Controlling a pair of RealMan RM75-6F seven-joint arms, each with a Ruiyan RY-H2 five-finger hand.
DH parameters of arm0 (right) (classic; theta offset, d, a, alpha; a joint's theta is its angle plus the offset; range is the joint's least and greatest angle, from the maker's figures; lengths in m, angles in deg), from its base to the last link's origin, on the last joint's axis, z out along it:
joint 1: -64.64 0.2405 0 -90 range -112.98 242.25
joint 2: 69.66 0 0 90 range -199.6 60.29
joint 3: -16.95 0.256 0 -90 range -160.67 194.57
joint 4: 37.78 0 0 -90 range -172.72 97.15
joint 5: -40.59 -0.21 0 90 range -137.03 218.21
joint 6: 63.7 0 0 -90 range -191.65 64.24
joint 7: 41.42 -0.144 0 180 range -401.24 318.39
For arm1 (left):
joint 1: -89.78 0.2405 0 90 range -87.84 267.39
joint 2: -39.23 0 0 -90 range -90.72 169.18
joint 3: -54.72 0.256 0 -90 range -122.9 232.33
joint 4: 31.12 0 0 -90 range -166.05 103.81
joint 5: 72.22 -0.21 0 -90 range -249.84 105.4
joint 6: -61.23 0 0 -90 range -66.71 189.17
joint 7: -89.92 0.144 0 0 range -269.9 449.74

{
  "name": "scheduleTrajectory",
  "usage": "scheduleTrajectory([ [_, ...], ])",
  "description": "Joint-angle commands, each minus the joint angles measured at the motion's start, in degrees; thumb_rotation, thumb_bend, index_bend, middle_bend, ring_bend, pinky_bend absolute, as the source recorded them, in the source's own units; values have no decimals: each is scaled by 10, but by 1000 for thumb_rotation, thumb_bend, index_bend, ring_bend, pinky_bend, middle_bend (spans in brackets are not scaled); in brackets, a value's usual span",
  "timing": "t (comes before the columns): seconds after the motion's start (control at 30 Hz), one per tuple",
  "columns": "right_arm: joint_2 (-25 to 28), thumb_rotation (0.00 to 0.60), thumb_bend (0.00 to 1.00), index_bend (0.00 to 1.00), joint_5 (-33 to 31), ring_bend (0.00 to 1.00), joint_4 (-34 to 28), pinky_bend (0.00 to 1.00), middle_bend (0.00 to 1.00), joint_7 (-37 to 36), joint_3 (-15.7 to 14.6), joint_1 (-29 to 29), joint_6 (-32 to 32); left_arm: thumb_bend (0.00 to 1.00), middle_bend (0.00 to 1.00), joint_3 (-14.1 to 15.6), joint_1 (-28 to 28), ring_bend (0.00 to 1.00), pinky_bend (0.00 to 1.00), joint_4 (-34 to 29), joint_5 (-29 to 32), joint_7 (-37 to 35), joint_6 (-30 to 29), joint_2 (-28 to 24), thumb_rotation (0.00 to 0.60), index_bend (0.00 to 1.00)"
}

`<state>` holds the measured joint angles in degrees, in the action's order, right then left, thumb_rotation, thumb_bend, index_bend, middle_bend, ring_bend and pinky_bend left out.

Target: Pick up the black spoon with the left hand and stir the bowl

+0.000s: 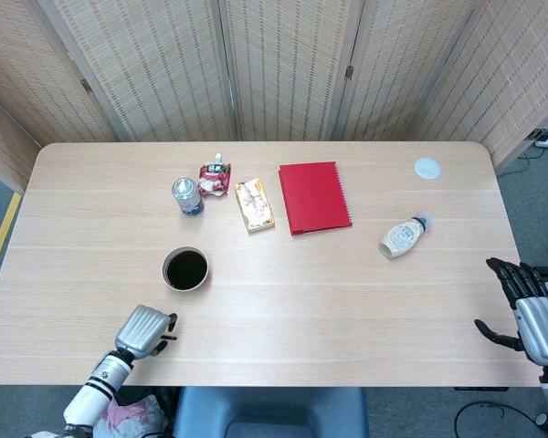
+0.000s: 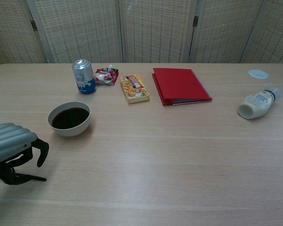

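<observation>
Spoon: the black spoon point(image 2: 29, 177) lies flat on the table point(image 2: 179, 155), near the front edge and in front-left of the bowl; only its handle shows in the chest view, the scoop end hidden under the left hand.
Left hand: the left hand point(image 2: 12, 151) is down over the spoon's scoop end, fingers point(image 2: 41, 148) curled toward the table around it. Whether they have actually closed on the spoon I cannot tell, as the hand's grey back covers the contact in both views.
Why there: judged from the pose, the hand is placed over the end away from the bowl so the spoon can be lifted off the flat surface.
Bowl: the bowl point(image 2: 69, 118), full of dark liquid, stands upright, near the hand but apart from it; stirring has not begun.
Right hand: the right hand point(image 1: 530, 310) hangs by the table's right edge, well apart from the bowl, fingers spread and holding nothing, clear of the work.
Beyond the bowl: 1 can point(image 2: 83, 76), a snack pouch point(image 2: 106, 75), a yellow box point(image 2: 134, 88), a red notebook point(image 2: 180, 85).
Far right of the bowl: a white bottle point(image 2: 256, 104) on its side.
</observation>
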<state>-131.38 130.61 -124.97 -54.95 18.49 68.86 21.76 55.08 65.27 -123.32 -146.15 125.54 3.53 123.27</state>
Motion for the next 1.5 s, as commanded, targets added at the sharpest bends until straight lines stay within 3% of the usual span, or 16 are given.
scheduleTrajectory([
  [0.03,-1,600,135,0,-1,110,2,77,90,-2,0,0,0,357,934,-2,-1,868,1000,-3,12,19,-10,9,600,546],
  [0.5,-4,600,136,0,-5,110,13,77,90,-12,0,-1,-4,361,937,3,-23,871,1000,-8,89,97,-5,31,600,541],
  [1.5,-6,600,136,0,-9,110,22,77,90,-18,-1,-3,-6,387,937,20,-54,871,1000,2,163,132,-16,52,600,552],
])
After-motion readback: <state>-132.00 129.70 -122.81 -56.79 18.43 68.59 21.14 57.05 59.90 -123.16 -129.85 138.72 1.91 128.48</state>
